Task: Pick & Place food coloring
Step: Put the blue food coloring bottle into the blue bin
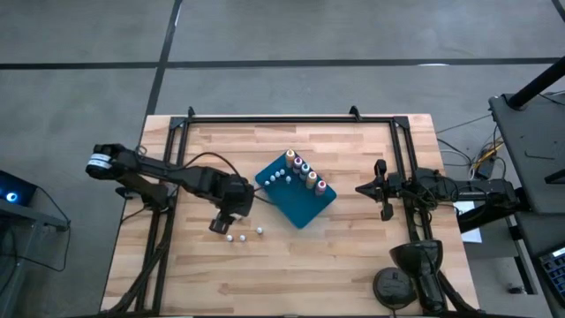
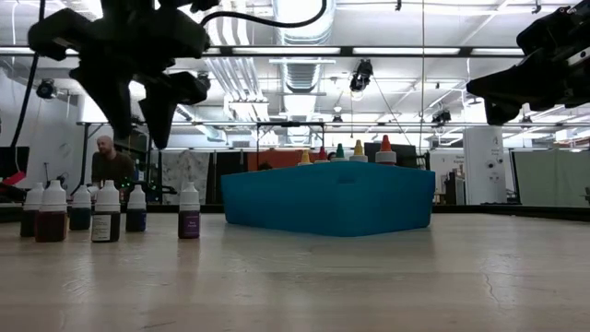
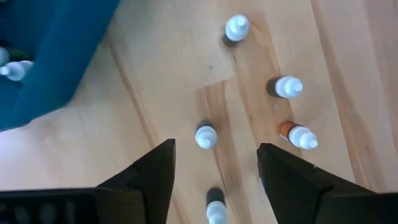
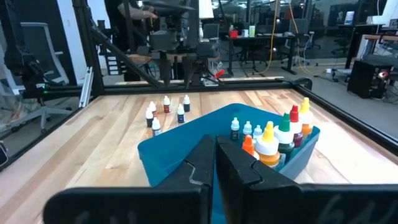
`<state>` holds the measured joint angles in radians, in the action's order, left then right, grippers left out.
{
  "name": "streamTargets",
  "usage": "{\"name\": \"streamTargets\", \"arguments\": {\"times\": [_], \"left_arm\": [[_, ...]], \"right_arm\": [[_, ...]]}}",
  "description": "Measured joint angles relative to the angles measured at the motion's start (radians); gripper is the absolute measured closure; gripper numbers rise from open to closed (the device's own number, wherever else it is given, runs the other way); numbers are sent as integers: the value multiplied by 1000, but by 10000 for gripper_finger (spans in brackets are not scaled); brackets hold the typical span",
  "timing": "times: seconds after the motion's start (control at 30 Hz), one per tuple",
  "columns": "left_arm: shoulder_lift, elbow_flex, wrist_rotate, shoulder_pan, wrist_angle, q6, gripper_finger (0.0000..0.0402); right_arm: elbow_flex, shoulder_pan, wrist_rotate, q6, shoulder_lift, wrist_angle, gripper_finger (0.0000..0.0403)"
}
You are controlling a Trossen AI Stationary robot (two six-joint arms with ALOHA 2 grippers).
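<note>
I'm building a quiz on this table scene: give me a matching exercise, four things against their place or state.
Things:
1. left gripper
2. right gripper
3. blue tray
4. white-topped bottles

Places or states:
A. shut, off to the tray's right
B. loose on the wood, outside the tray
C. jaws open, above the loose bottles
D. holds the tall coloured-top bottles

Pairs: 1-C, 2-A, 3-D, 4-B

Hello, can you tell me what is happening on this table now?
The left hand hangs open above a group of small white-topped bottles standing on the wooden table, holding nothing. Beside them is a blue tray that already holds bigger colour-topped bottles and some small ones. The right hand waits shut and empty at the table's right side.
</note>
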<state>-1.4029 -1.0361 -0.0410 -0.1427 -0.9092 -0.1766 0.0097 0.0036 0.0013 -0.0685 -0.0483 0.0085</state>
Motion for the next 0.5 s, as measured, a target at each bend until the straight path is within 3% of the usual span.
{"name": "streamTargets", "arguments": {"times": [0.5], "left_arm": [[-6,113,42,-52,139,0,203]], "right_arm": [[0,0,0,-2,0,0,394]]}}
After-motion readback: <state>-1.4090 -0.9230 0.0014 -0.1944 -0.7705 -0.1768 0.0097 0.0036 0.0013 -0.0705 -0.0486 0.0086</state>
